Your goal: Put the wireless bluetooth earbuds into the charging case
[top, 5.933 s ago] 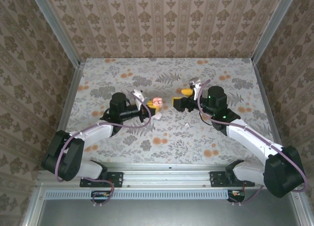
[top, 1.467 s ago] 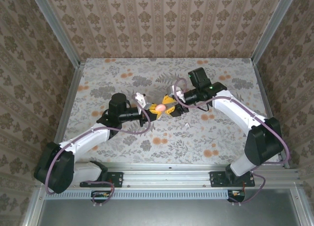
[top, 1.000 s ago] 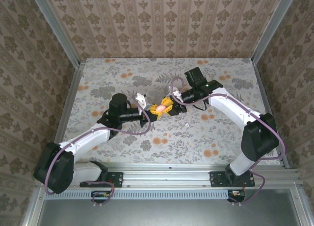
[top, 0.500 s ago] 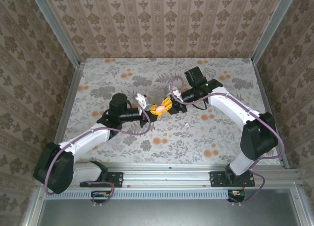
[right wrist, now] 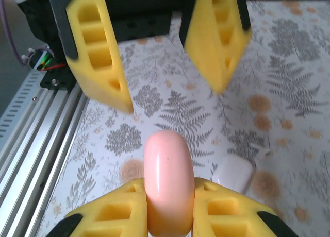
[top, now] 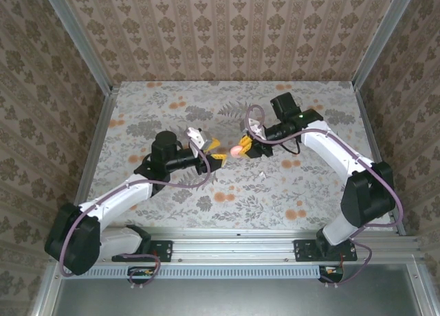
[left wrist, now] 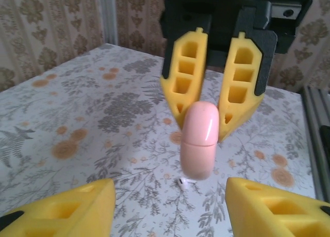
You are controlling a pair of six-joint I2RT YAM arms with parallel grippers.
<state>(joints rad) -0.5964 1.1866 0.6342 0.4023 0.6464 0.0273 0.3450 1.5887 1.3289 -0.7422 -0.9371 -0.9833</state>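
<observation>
A pink rounded disc (right wrist: 169, 188) stands on edge between the yellow fingers of my right gripper (right wrist: 169, 196), which is shut on it above the table. Seen from the left wrist, the same disc (left wrist: 198, 141) hangs from the right gripper's fingers (left wrist: 188, 77). My left gripper (left wrist: 170, 206) faces it, open and holding nothing, a short gap away (top: 214, 156). One white earbud (left wrist: 183, 183) lies on the flowered table below the disc, also visible as a white speck (top: 262, 175). The white charging case (right wrist: 234, 172) rests on the table under the two grippers.
An aluminium rail (right wrist: 31, 144) runs along the table's near edge. Patterned walls (top: 227, 27) with metal corner posts close in the table on three sides. Both arms reach in toward the table's middle (top: 227, 192).
My left gripper has opened and let go of the pink disc. The right gripper closed on it and drew it a little to the right, away from the left gripper.
</observation>
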